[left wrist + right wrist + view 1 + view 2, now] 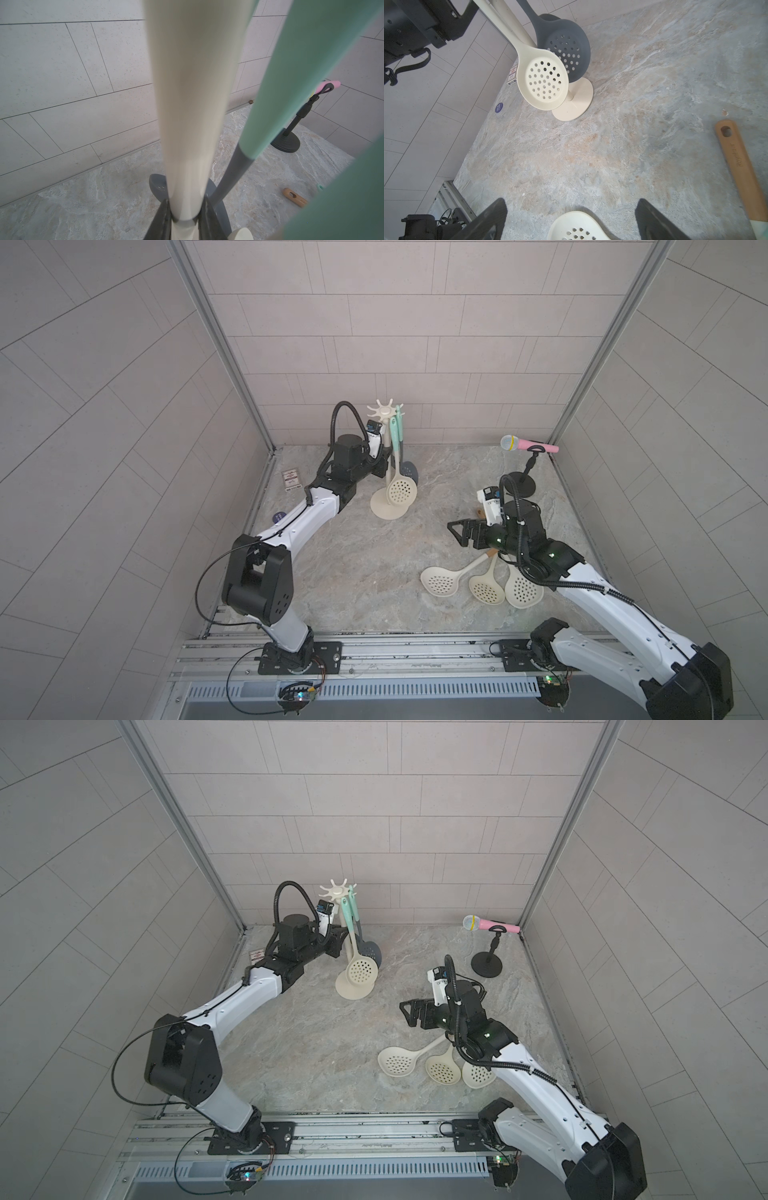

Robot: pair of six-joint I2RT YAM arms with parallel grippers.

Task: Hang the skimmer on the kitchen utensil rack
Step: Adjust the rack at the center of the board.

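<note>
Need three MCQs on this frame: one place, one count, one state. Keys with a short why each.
1. Where is the left pincer?
A. On the pole of the tall cream kitchen utensil rack
B. On a pink microphone
C. Flat on the table

2. How many cream perforated skimmers lie on the marble-look table?
A. Two
B. Three
C. Five

3. What is the state of the right pincer?
A. Shut on a skimmer
B. Open and empty
C. Out of view

Answers:
1. A: the left wrist view shows the cream pole clamped between its jaws.
2. B: both top views show three perforated heads side by side under the right arm.
3. B: the right wrist view shows its jaws wide apart above a skimmer head, with nothing between them.
</note>
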